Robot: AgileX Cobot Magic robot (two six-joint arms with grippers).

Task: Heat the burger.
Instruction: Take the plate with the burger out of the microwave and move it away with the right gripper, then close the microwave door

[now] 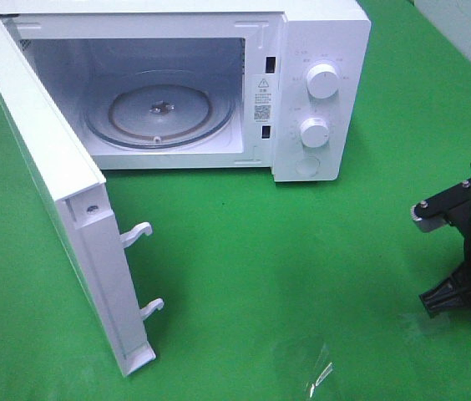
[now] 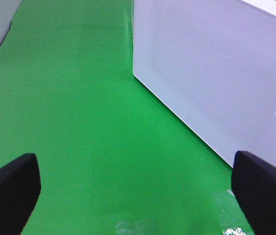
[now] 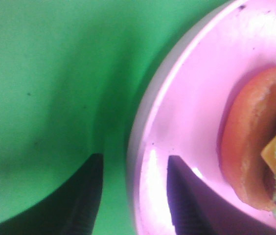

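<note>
The burger (image 3: 255, 142) shows only in the right wrist view, lying on a pink plate (image 3: 192, 112): an orange-brown bun with yellow and pale green filling at its edge. My right gripper (image 3: 133, 191) straddles the plate's rim. One finger is over the green cloth outside the rim and the other is over the plate's inside. A strip of cloth shows between the outer finger and the rim, so the jaws stand open. The burger lies apart from the fingers. My left gripper (image 2: 138, 191) is wide open and empty over the green cloth.
A white microwave (image 1: 319, 50) stands at the back, its door (image 1: 43, 184) swung open toward the front left. Its glass turntable (image 1: 160, 109) is bare. The right arm (image 1: 469, 251) is at the far right edge. A white perforated microwave panel (image 2: 216, 73) is close to the left gripper.
</note>
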